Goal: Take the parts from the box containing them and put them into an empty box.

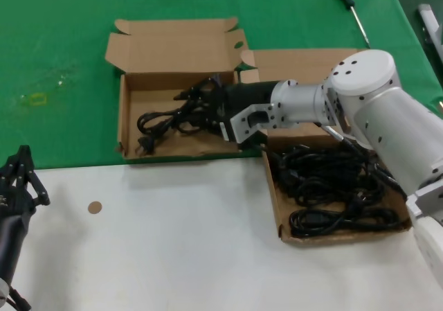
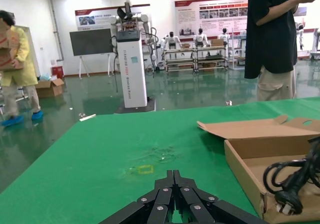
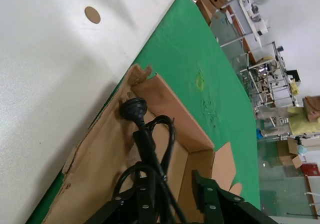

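Nearest us, low at the left edge of the head view, the left gripper (image 1: 23,176) sits parked over the white table (image 1: 173,249). Its fingers are drawn together to a point in its own wrist view, holding nothing.

Right gripper (image 1: 201,100): reached across over the empty box, the smaller carton with the short tabbed lid, which lies on the green mat (image 1: 62,48). Its jaws stand apart. In the right wrist view a black power cable (image 3: 145,134) runs up between them, close against one finger and with a gap to the other. We judge it loose rather than clamped.

Where the parts are: that cable (image 1: 163,124) lies coiled on the floor of the smaller box, plug toward the near left corner. We cannot tell whether it is one lead or more. The box containing them (image 1: 277,207), the larger carton just to the right, touching or nearly so, holds a heaped tangle of black cables (image 1: 332,186) across most of its tray.

Progress, as we judge it: early. One delivery looks as good as made, and the bulk of the load is not yet moved. The tangle may lift in clumps and snag.

Also noted: a screwdriver (image 1: 349,6) far back on the mat and a small cardboard disc (image 1: 95,206) on the white table, both away from the work.
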{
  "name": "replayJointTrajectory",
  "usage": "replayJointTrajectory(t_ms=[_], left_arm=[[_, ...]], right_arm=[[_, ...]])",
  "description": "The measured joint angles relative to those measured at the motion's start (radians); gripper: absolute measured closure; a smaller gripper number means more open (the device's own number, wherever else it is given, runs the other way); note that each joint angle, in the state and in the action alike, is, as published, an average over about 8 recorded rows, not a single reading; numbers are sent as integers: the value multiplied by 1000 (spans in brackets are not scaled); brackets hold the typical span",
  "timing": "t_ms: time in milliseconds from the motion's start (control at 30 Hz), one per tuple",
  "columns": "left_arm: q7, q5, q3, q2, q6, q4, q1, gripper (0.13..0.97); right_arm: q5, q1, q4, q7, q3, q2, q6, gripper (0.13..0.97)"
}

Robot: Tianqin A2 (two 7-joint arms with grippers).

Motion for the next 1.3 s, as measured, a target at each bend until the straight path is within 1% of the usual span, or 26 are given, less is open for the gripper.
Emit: replayJointTrajectory(t_ms=[167, 200, 333, 467, 600, 767, 867, 900, 933, 1033, 1167, 1300], left_arm=[[0, 0, 0, 0, 0, 0, 0, 945], [0, 0, 0, 0, 0, 0, 0, 945], [0, 0, 0, 0, 0, 0, 0, 945], [0, 0, 0, 0, 0, 0, 0, 945], [0, 0, 0, 0, 0, 0, 0, 945], [0, 0, 0, 0, 0, 0, 0, 945], [0, 0, 0, 0, 0, 0, 0, 945], [0, 0, 0, 0, 0, 0, 0, 945], [0, 0, 0, 0, 0, 0, 0, 945], [0, 0, 0, 0, 0, 0, 0, 945], [0, 0, 0, 0, 0, 0, 0, 942], [0, 0, 0, 0, 0, 0, 0, 940]], right_arm=[[1, 4, -12, -9, 9, -3, -2, 763], [0, 2, -5, -4, 9, 0, -2, 763], [-14, -25, 64, 50, 1, 28, -6, 681], [-36, -73, 185, 136, -15, 74, -10, 599], [-60, -131, 339, 229, -31, 132, -11, 599], [-92, -213, 563, 345, -44, 211, -4, 466], [-107, -256, 675, 400, -46, 251, 4, 386], [-110, -266, 702, 414, -47, 261, 5, 386], [-113, -275, 723, 424, -47, 269, 7, 366], [-116, -288, 756, 440, -47, 280, 10, 308], [-117, -291, 762, 443, -47, 283, 10, 229], [-116, -291, 763, 444, -46, 283, 10, 229]])
